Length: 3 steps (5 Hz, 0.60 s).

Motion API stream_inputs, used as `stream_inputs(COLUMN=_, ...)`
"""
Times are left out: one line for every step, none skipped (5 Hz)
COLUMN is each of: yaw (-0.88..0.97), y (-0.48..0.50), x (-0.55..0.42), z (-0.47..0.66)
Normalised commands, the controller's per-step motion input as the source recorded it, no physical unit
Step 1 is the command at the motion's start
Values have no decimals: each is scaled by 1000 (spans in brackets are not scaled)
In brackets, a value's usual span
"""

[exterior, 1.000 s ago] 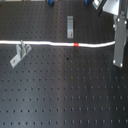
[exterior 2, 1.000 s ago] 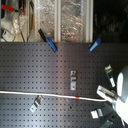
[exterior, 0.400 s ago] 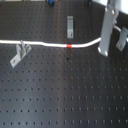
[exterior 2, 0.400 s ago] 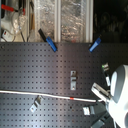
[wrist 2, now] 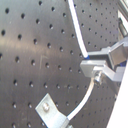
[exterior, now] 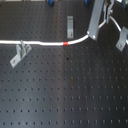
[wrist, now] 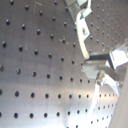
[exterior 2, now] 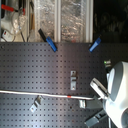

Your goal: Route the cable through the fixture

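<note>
The white cable (exterior: pixel 40 43) runs along the black pegboard from the first exterior view's left edge, and its red-orange band (exterior: pixel 67 44) lies just below the middle metal fixture (exterior: pixel 70 26). Past the band it curves up into my gripper (exterior: pixel 93 35), which is shut on the cable. Another fixture (exterior: pixel 18 53) stands at the left, where the cable crosses its top. In the second exterior view the cable (exterior 2: pixel 35 93) ends at the gripper (exterior 2: pixel 96 96). Both wrist views show the cable (wrist 2: pixel 75 25) bending around the fingers (wrist 2: pixel 97 62).
A third bracket (exterior: pixel 121 40) stands at the first exterior view's right. Two blue clamps (exterior 2: pixel 50 43) (exterior 2: pixel 95 45) sit at the board's far edge in the second exterior view, with shelves of clutter (exterior 2: pixel 75 20) behind. A small bracket (wrist 2: pixel 50 111) lies near the cable in the second wrist view.
My gripper has moved toward the first exterior view's left with the cable in it. The red-orange band has slid left to below the middle fixture, and the cable now bends more sharply.
</note>
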Motion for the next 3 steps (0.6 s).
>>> stream_inputs(yaw=160, y=0, x=0, z=0)
stream_inputs(yaw=677, y=-243, x=-61, z=-62)
stream_inputs(yaw=609, y=-228, x=-248, z=-109)
